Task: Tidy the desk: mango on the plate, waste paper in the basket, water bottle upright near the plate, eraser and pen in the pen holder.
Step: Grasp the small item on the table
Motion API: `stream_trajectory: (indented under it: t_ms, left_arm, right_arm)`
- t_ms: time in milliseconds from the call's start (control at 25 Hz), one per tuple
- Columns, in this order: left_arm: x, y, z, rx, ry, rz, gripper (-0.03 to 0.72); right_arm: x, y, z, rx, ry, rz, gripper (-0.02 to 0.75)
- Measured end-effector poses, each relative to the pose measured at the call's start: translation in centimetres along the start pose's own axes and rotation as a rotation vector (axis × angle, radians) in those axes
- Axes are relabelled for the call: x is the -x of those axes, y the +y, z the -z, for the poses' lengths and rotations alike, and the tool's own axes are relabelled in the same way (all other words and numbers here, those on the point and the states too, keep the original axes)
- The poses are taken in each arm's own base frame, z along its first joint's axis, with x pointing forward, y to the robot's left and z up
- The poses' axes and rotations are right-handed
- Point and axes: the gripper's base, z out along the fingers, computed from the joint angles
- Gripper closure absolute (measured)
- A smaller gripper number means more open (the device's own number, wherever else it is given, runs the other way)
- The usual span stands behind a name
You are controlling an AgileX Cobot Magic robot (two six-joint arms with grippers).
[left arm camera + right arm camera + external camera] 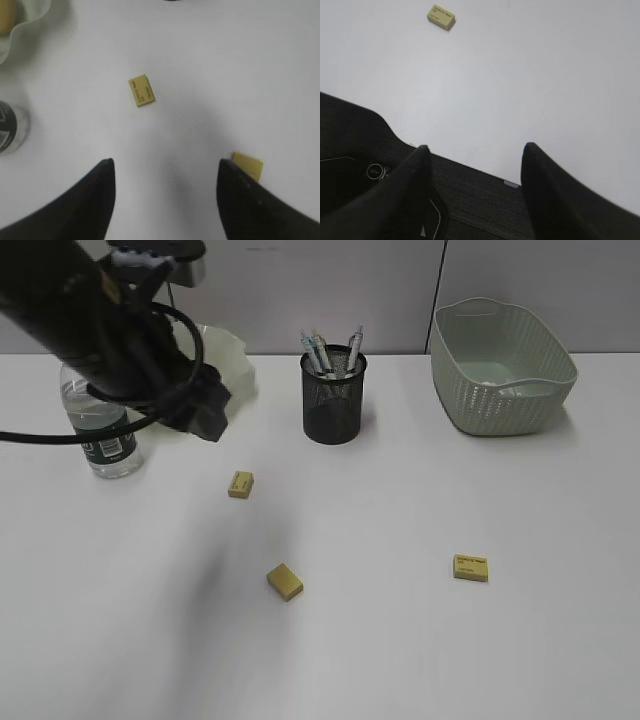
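Observation:
My left gripper (205,412) (165,172) is open and empty, held above the desk (400,640) just right of the upright water bottle (110,435) (10,132). The mango (6,17) lies on the wavy-rimmed plate (235,360) (35,15). The black mesh pen holder (333,400) holds several pens. Three yellow erasers lie on the desk: one (240,484) (142,91) ahead of the left jaws, one (285,582) (248,165) partly behind the left gripper's right finger, one (471,567) (441,16). My right gripper (475,152) is open and empty over the desk's front edge. The waste paper is not visible.
The pale green basket (500,375) stands at the back right. The left arm and its cable (90,330) hang over the bottle and part of the plate. A dark surface (470,200) lies below the desk's edge under the right gripper.

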Motion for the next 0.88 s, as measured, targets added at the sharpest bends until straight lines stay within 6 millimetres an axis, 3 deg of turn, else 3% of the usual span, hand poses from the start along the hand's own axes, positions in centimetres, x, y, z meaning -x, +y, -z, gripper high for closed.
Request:
stream_trajectory:
  t_ms: [200, 360, 520, 880]
  left_arm:
    - [3.1, 0.2, -4.0, 0.008, 0.087, 0.010, 0.200]
    - [4.4, 1.5, -7.5, 0.025, 0.180, 0.042, 0.174]
    - [4.5, 3.1, -10.4, 0.041, 0.249, 0.076, 0.098]
    - [3.2, 3.5, -15.0, 0.039, 0.345, 0.089, 0.102]
  right_arm:
    - [0.0, 0.0, 0.0, 0.000, 0.000, 0.000, 0.282]
    - [0.0, 0.0, 0.0, 0.000, 0.000, 0.000, 0.282]
    - [0.0, 0.0, 0.0, -0.001, 0.000, 0.000, 0.282]
    - [0.0, 0.0, 0.0, -0.001, 0.000, 0.000, 0.282]
